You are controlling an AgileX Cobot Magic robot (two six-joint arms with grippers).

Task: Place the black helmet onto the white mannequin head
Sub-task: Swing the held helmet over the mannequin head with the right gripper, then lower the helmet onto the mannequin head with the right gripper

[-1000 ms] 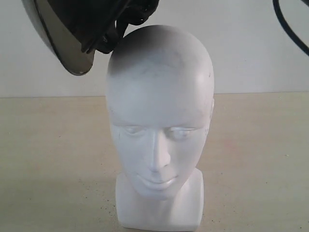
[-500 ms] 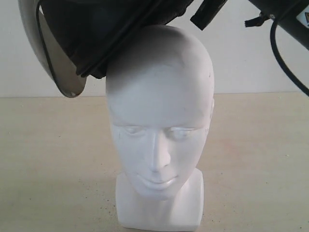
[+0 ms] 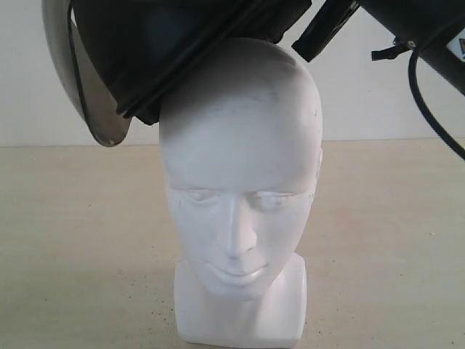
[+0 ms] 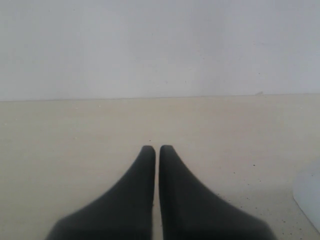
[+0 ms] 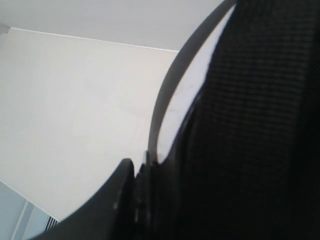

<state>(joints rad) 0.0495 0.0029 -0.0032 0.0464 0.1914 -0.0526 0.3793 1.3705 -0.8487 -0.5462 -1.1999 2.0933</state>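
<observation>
The white mannequin head (image 3: 240,211) stands upright on the table, face toward the exterior camera. The black helmet (image 3: 167,51) hangs tilted over its crown, its padded rim touching the top of the head, its smoky visor (image 3: 87,87) drooping at the head's right. The right arm (image 3: 429,29) comes in from the top right. In the right wrist view my right gripper (image 5: 147,170) is shut on the helmet's rim (image 5: 165,115), the black lining (image 5: 250,125) filling the right of that view. My left gripper (image 4: 156,149) is shut on nothing, low over the table.
The beige table (image 3: 80,240) spreads around the head, with a pale wall (image 3: 363,94) behind. A black cable (image 3: 429,102) hangs from the right arm at the upper right. A white edge, likely the head's base (image 4: 310,200), shows in the left wrist view.
The helmet has moved right and down from the upper left until it overlaps the head's crown. The right arm has come into view at the top right.
</observation>
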